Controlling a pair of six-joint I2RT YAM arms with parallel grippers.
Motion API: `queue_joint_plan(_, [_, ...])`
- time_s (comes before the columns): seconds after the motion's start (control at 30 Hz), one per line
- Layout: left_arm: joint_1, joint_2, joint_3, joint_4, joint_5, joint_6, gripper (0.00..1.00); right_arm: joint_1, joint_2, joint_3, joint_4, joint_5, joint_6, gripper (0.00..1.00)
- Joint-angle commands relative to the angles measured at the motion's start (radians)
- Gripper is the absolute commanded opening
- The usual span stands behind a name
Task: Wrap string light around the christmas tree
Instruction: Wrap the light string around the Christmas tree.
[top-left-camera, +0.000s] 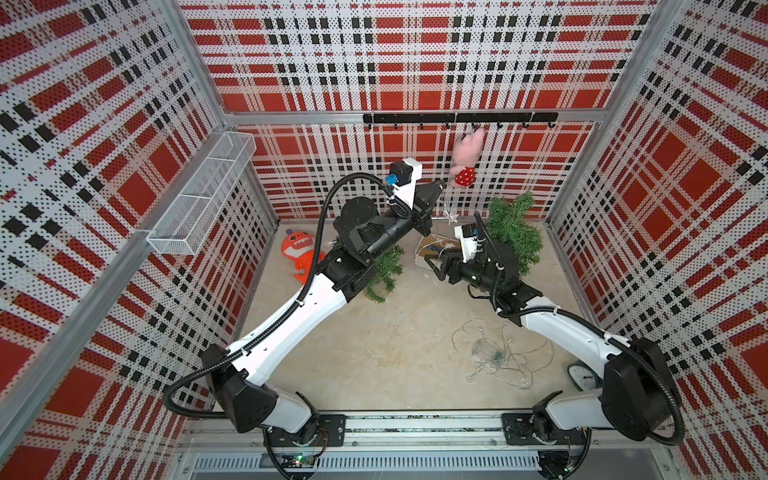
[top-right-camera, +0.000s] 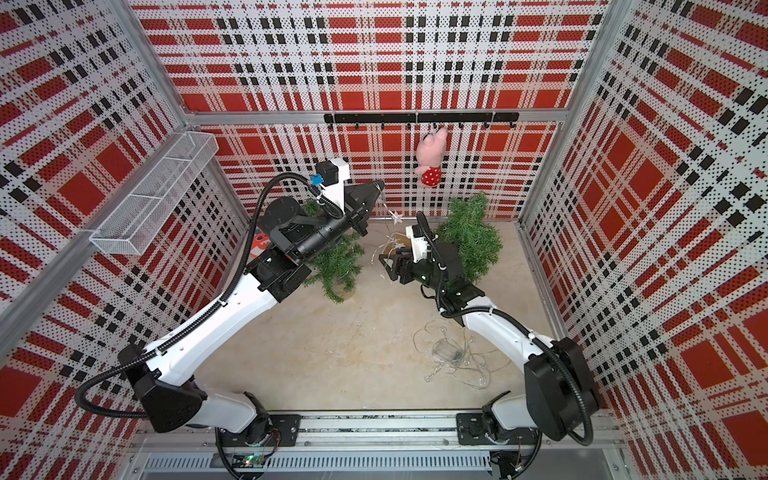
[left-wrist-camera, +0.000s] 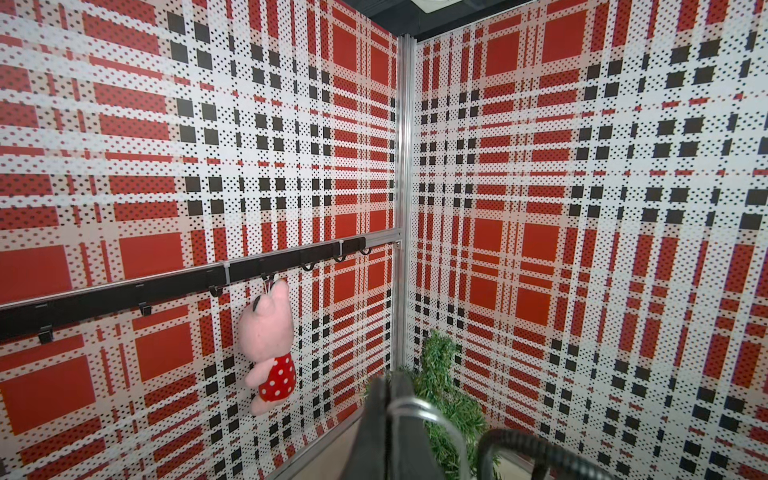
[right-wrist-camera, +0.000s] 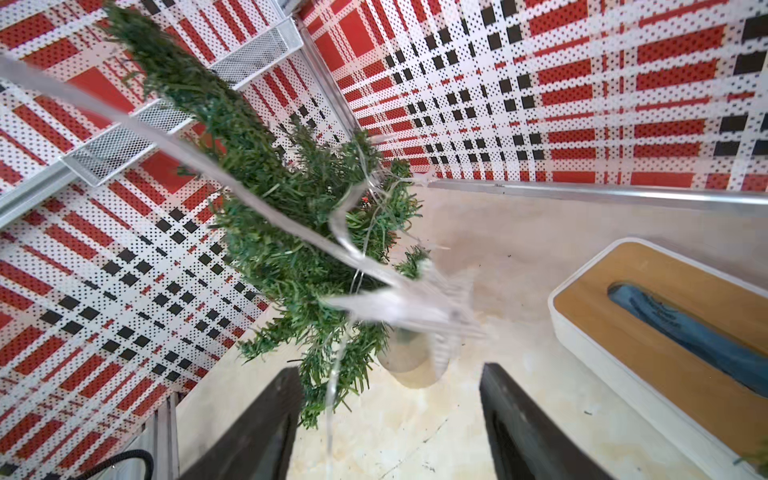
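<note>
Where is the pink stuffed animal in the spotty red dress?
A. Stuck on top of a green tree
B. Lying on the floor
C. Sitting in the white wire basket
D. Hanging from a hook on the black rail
D: the pink plush toy dangles from the black hook rail on the back wall.

Three perforated walls (top-left-camera: 374, 62) printed in red, white and black plaid close in the cell, joined at the far corners by upright aluminium posts (top-left-camera: 195, 62). A black hook rail (top-left-camera: 457, 117) runs along the far wall on a horizontal aluminium bar. A white mesh basket (top-left-camera: 199, 195), split into compartments, hangs on the left wall. The bench (top-left-camera: 395, 332) is pale beige and mottled, evenly lit. An aluminium track (top-left-camera: 415, 428) borders its near edge.
</note>
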Motion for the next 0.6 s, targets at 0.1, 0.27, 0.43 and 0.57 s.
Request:
queue_joint_plan(0.1, [-0.025, 0.006, -0.017, -0.01, 0.02, 0.012, 0.01, 0.074, -0.039, 0.058, 0.04, 0.09, -0.195, 0.72])
queue_joint_plan(0.27, [-0.04, -0.084, -0.113, -0.032, -0.008, -0.002, 0.0, 0.079, -0.011, 0.118, 0.047, 0.053, -0.206, 0.75])
queue_joint_plan(0.43, [0.004, -0.291, -0.333, -0.014, -0.061, -0.121, 0.0, 0.05, -0.016, 0.089, -0.013, -0.143, -0.215, 0.92])
queue_joint_plan(0.57, [0.117, -0.41, -0.418, -0.052, -0.085, -0.222, 0.0, 0.012, -0.038, 0.07, -0.069, -0.219, -0.233, 0.94])
